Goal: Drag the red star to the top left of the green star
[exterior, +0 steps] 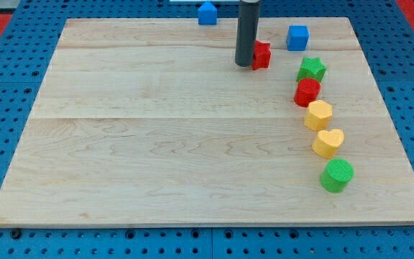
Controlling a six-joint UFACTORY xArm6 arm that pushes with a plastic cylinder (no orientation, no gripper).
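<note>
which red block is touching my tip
The red star, at the view's top, sits right against my tip on its right side. The other red block lies apart, lower right, just below the green star.

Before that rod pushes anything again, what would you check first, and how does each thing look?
1. My tip touches the red star: ok, it sits against the star's left side.
2. Red star is up-left of the green star: ok, roughly, though a gap remains.
3. Blue cube is clear of the star: ok.
4. Red cylinder stays undisturbed below the green star: ok.
5. Exact contact point: cannot tell, the rod hides it.
</note>
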